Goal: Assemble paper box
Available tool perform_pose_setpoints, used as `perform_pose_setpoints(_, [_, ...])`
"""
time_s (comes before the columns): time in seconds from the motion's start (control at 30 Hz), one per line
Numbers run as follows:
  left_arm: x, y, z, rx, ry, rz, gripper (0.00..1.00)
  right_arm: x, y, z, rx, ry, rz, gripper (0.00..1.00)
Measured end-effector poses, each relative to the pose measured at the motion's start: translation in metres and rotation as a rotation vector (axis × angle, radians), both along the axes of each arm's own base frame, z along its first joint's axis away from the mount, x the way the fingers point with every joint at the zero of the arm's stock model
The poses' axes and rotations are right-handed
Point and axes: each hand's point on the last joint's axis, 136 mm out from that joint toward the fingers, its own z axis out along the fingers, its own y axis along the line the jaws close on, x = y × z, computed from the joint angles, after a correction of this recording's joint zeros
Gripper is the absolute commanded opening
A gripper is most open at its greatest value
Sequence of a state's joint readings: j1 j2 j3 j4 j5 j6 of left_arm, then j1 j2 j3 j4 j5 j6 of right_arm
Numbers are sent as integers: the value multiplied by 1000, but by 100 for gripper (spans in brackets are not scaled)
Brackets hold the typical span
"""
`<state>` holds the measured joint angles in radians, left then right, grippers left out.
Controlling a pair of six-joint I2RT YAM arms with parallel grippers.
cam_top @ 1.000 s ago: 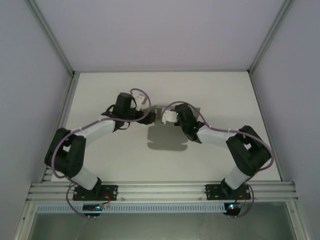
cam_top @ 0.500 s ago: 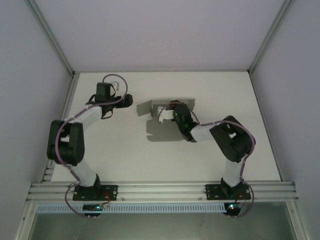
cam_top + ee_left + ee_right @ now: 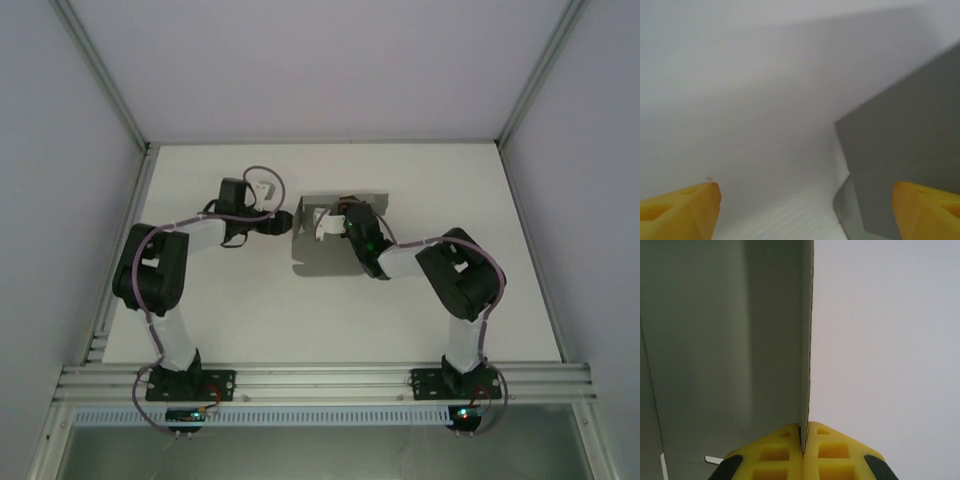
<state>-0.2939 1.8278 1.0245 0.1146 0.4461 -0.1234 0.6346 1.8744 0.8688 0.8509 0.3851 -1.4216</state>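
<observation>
The work is mid-fold, as I judge it: one wall of the box is pinched upright while the other arm lines up beside the sheet. On the left, the left gripper (image 3: pixel 283 221) hovers low over the white table (image 3: pixel 220 310), just beside the left edge of the paper box (image 3: pixel 325 255). Its yellow fingers (image 3: pixel 685 207) are spread wide with nothing between them, and a grey panel rises just ahead and to one side. The box lies near the middle of the table, its base flat and its far flaps raised. On the right, the right gripper (image 3: pixel 323 223) reaches into it, its pads (image 3: pixel 775 455) pressed together on a thin wall seen edge-on. The next move probably calls for the left fingers to catch or push the near side flap inward while the right holds firm. Whether the left fingers touch the cardboard I cannot tell. The tabs and slots are too small to make out, and the right arm covers part of the base.
</observation>
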Motion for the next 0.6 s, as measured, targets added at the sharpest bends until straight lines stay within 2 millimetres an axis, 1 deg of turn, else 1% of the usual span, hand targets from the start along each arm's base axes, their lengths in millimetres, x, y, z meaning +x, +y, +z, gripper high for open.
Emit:
perform_pose_setpoints(0.1, [-11,-20,-2,-8,-18,-73,84,0,-1,-1,-4,2,-8,0])
perform_pose_setpoints(0.17, [-17,-29,-5,-20,-32,-106,84,0,-2,0,-6,1,-15,0])
perform_pose_setpoints(0.3, [-26,-34,-14,-25,-69,-123,83,-2,-1,-1,-12,1,-26,0])
perform_pose_setpoints(0.43, [-20,-37,-17,-41,-120,-123,82,-6,2,-3,-16,3,-33,0])
perform_pose_setpoints(0.6, [-17,-49,-17,-39,-170,-156,81,-12,9,-7,-13,20,-32,0])
